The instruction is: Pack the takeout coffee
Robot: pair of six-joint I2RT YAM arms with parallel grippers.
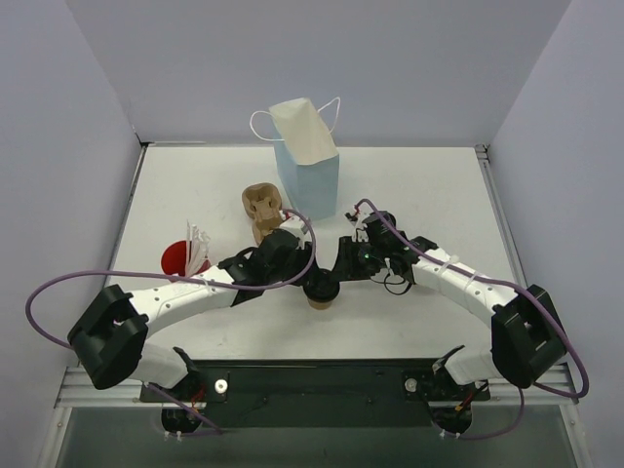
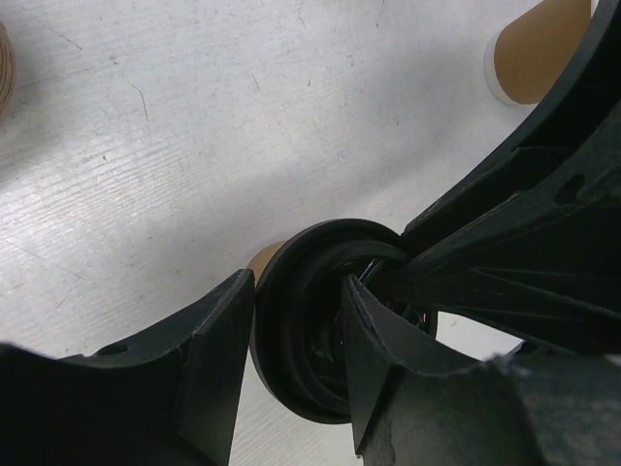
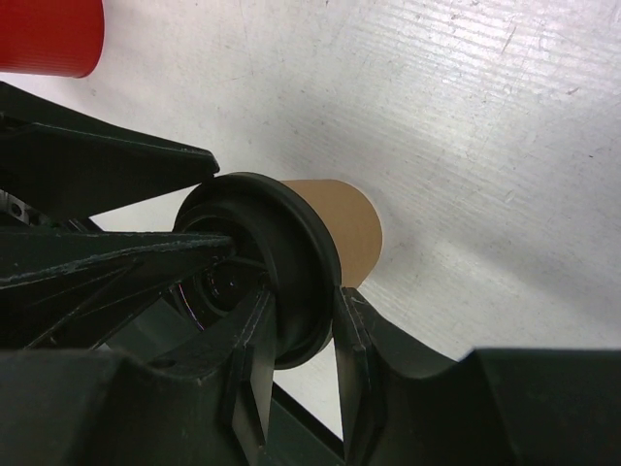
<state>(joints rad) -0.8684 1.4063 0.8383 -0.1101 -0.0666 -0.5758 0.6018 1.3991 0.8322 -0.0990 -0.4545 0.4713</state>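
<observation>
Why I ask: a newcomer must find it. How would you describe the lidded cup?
From the blue bag at the back, come forward. Where left gripper and right gripper meet stands a brown paper cup. Only it wears a black lid; the red cup at left has none.

— We make the table [image 2: 194, 126] out as white-painted board, matt, with its grain and fine scratches showing.
— Agreed. The kraft cup [image 3: 340, 228] looks to us like smooth brown paper, and its lid [image 3: 291, 262] like black plastic with a dull sheen.
— We read the red cup [image 3: 49, 34] as matt and faintly lined. The left gripper [image 2: 296, 291] is matt black plastic, grainy at the edges.
— We also see a light blue paper bag [image 1: 310, 180] and a rough tan pulp tray [image 1: 261, 207].
</observation>
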